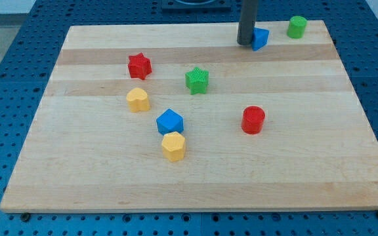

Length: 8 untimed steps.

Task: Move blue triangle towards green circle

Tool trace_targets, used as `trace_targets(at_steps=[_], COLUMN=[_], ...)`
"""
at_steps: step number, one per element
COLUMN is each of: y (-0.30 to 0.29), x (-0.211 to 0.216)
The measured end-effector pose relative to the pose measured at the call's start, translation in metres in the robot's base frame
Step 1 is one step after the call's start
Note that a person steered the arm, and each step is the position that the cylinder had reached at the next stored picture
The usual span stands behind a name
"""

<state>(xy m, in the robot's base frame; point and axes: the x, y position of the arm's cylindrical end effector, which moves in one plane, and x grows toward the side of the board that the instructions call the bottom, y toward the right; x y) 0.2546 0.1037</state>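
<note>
The blue triangle (261, 38) lies near the view's top edge of the wooden board, right of centre. The green circle (297, 27) stands a short way to its right, near the board's top right corner, with a gap between them. My tip (245, 42) rests on the board right against the blue triangle's left side. The dark rod rises straight up out of the view's top.
A red star (139, 66), a green star (197, 80), a yellow heart (137, 99), a blue cube (170, 121), a yellow hexagon (174, 145) and a red circle (253, 120) lie across the board's middle. The board's top edge (195, 27) runs just behind the triangle.
</note>
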Motion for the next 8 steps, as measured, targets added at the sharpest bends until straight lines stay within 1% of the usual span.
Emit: trace_targets(at_steps=[2,6,8], y=[0.010,0.073,0.083], x=[-0.001,0.004,0.006])
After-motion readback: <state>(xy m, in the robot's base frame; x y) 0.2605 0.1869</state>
